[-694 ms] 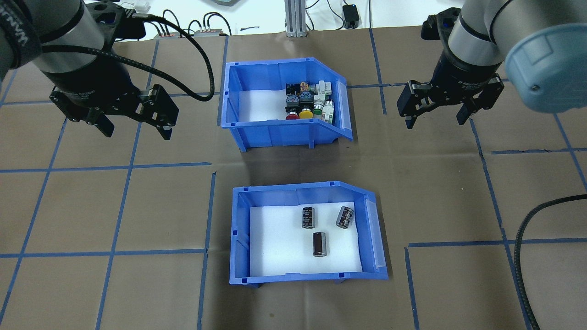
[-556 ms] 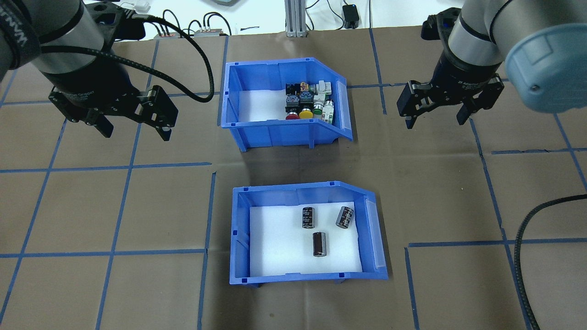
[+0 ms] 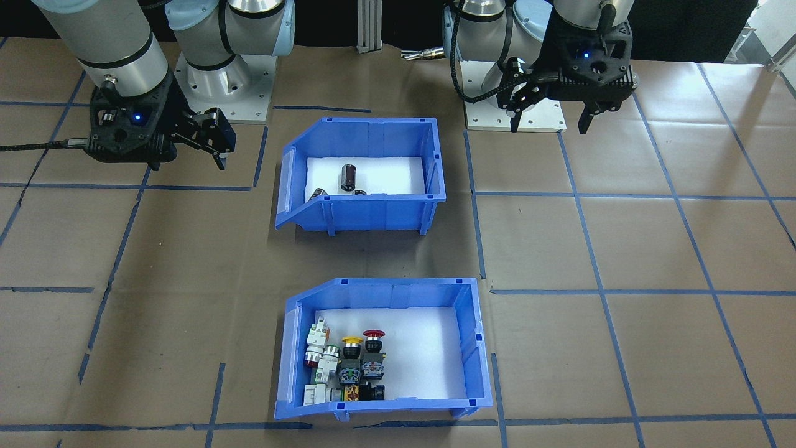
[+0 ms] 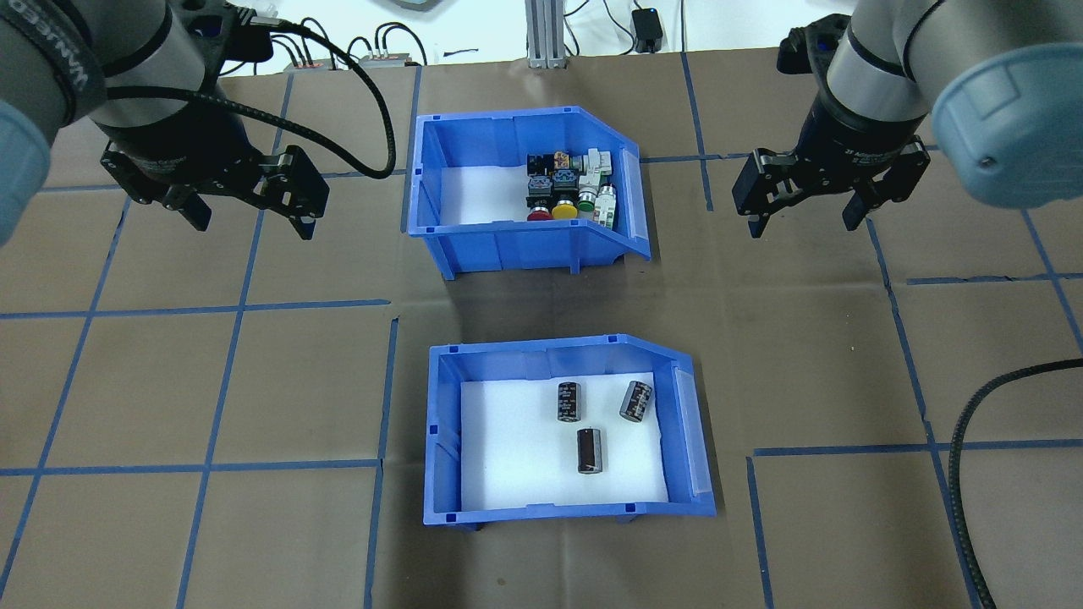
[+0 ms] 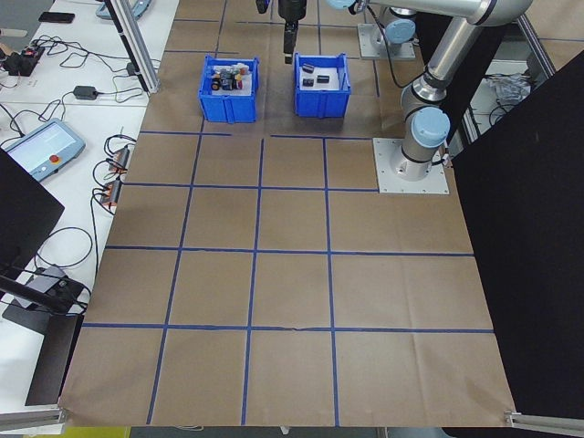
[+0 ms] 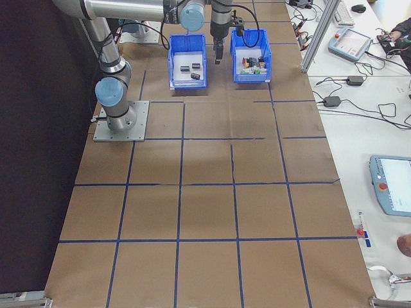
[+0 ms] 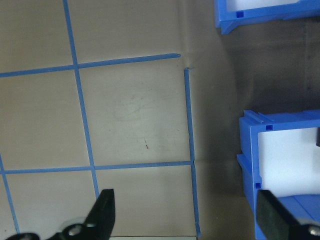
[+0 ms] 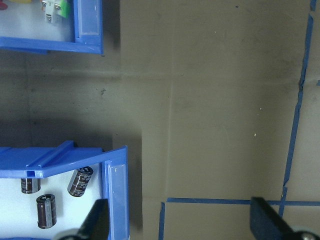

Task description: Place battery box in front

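Table (image 4: 846, 355): brown paper surface with a blue tape grid; carries both bins, one behind the other along the centre line.
Battery box (image 4: 440, 431): blue open-top bin with a white liner, sitting on the robot's side of the table, nearer the bases than the switch bin; untouched by either arm and in the same spot as 0.7 s ago.
Switch bin (image 4: 508, 245): same blue pattern, holds coloured push-buttons, occupies the far position.
Left gripper (image 4: 250, 216): jaws spread, holding nothing; it has shifted slightly away from the robot and toward the switch bin since 0.7 s ago, hanging above bare table to the side of that bin.
Right gripper (image 4: 808, 220): jaws spread, empty, unchanged, on the opposite side of the switch bin.
Cells (image 4: 590, 450): three dark cylinders lying loose on the liner.
Task status: judged at the outset; only the left arm has begun moving, and no bin has been displaced.
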You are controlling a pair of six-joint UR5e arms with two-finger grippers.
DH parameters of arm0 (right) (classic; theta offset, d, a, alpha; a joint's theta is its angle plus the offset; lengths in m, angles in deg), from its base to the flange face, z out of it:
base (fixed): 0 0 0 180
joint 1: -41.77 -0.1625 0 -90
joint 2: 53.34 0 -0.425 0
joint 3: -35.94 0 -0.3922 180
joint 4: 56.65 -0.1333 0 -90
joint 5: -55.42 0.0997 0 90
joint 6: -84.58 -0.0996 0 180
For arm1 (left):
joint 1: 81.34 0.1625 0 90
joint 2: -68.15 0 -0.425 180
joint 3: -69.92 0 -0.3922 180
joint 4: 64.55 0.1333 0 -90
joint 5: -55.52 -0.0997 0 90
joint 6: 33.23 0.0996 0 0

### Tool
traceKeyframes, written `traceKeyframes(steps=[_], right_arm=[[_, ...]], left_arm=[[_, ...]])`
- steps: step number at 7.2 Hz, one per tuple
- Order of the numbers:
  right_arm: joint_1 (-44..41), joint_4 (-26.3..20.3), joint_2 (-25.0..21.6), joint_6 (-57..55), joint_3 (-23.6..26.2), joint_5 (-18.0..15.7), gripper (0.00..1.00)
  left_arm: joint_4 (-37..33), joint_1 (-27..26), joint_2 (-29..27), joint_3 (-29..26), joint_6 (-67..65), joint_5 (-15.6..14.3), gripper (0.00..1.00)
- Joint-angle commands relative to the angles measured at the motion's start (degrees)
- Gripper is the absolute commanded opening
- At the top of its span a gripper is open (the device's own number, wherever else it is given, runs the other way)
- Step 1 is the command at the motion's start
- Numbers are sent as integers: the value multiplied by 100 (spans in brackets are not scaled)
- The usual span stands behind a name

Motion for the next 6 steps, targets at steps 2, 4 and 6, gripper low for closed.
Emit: traceKeyframes(steps=[2,4,6], right_arm=[[-9,9,9,17,-26,-4,100],[-78,9,209,375,-349,-329,100],[-376,-35,875,622,-1016,-294,100]], left_arm=[[-190,3,-23,47,35,61,99],[-121,3,-58,38,-96,140,100],[-164,-6,-103,21,-1214,472,100]])
